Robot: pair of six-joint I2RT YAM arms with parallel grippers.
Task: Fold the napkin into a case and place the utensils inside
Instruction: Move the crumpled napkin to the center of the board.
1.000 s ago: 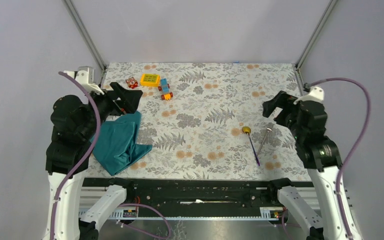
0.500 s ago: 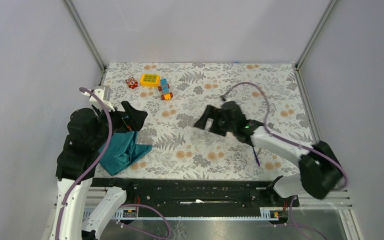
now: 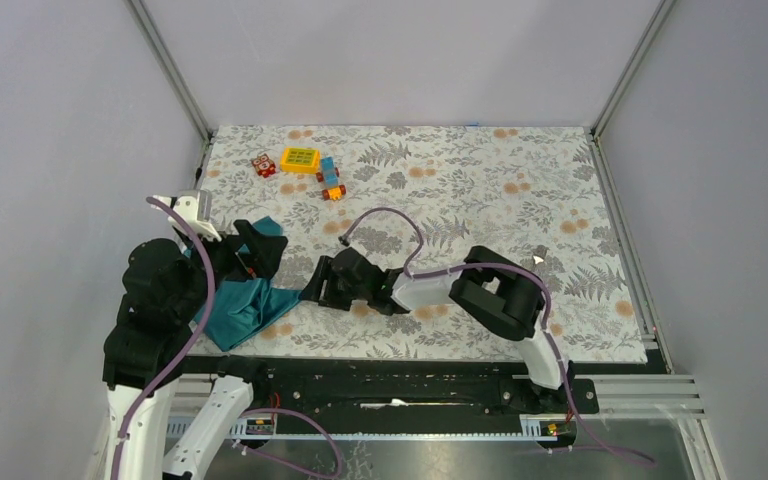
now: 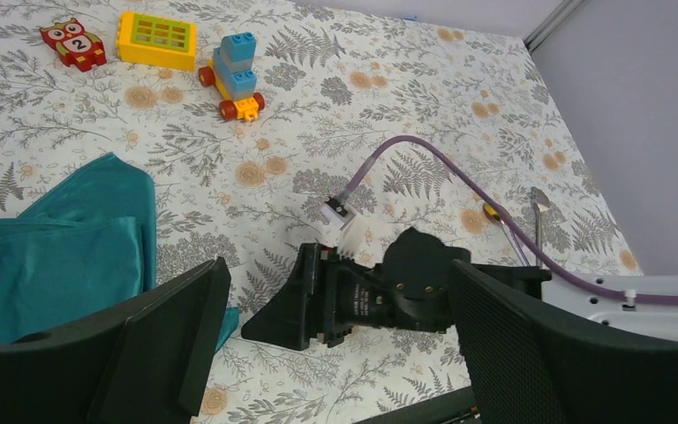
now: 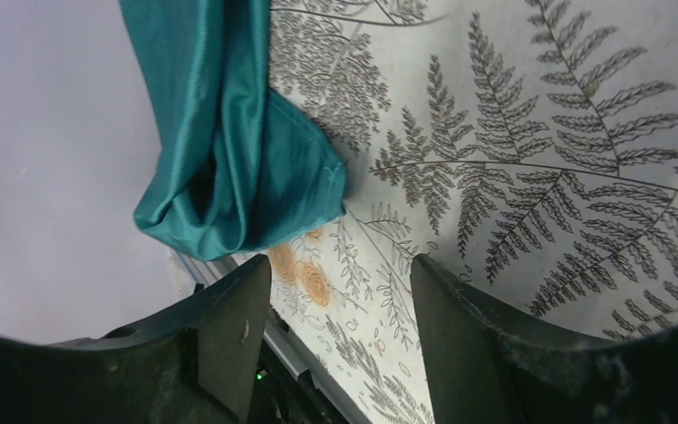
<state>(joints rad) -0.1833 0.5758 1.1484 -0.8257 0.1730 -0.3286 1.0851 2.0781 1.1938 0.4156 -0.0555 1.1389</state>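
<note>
The napkin (image 3: 245,305) lies bunched at the near left corner of the table (image 3: 480,180). Its left side is against the table's left border and its lower point stops just short of the near edge. The left fingers (image 3: 258,243) hang over the napkin's far end, spread wide with nothing between them.

The right arm (image 3: 490,295) stretches low along the front of the table from right to left. The right fingers (image 3: 318,288) sit just short of the napkin's right corner. They are partly open, holding nothing, with only patterned table showing between them. The right wrist view shows that folded corner a little ahead of the fingertips, close to the near edge.

The utensils lie side by side on the right half, well apart from the napkin and behind the right arm. From above they are mostly hidden. The left wrist view shows the silvery utensil (image 4: 537,216) and the purple-handled utensil (image 4: 492,212) beside the purple cable (image 3: 390,215), which loops over the middle.

An owl block (image 3: 263,165), a yellow block (image 3: 300,159) and a blue toy car (image 3: 330,180) cluster at the far left. A broad stretch of bare table runs from them to the right wall.
</note>
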